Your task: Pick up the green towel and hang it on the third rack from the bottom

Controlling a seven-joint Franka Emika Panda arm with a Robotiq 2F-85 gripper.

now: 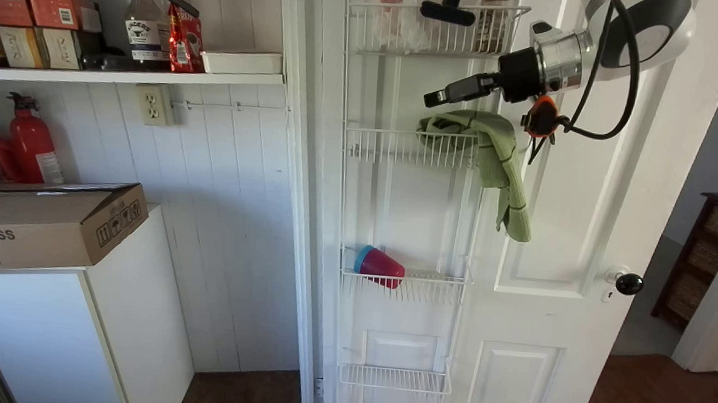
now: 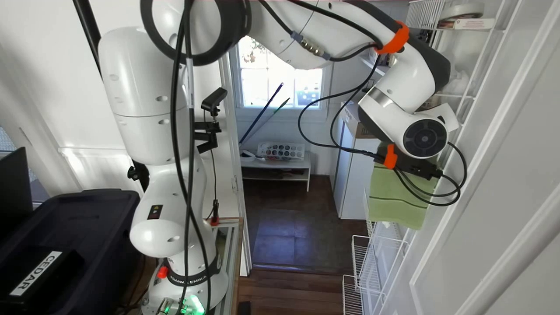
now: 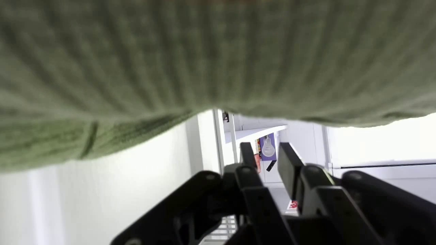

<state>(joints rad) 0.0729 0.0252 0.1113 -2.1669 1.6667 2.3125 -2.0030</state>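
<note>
White rack (image 1: 395, 132), green towel (image 1: 495, 157) atop, just below narrowly parted end effector (image 3: 267, 151), contact unclear.

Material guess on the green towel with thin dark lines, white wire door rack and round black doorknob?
Green towel: matte woven cloth, perhaps cotton; it drapes in soft folds.
White wire door rack: probably coated metal, given thin, straight rods with a smooth white finish.
Round black doorknob: looks glossy, with a pale highlight; glass, ceramic or painted metal, can't tell.
</note>
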